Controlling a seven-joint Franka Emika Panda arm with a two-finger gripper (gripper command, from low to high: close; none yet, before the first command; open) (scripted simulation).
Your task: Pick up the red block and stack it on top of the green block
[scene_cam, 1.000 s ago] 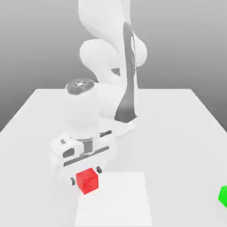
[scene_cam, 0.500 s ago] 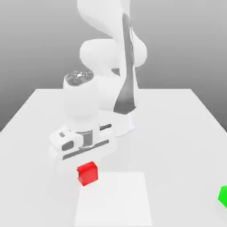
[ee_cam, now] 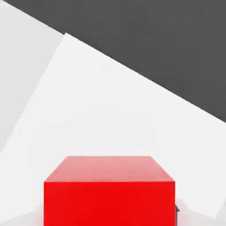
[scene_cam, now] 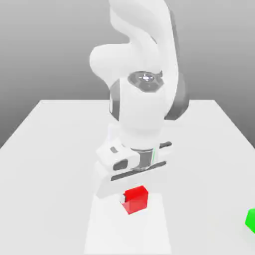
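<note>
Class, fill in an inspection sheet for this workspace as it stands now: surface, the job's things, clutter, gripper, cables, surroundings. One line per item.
Surface: white table with a slightly brighter square patch near the front edge.
Job's things: red block at the gripper, over the square patch; green block apart from it, at the exterior view's right edge, partly cut off.
Clutter: nothing seen.
Gripper: gripper shut on the red block, pointing down from the white arm.
Cables: nothing seen.
Surroundings: plain grey backdrop behind the table.
</note>
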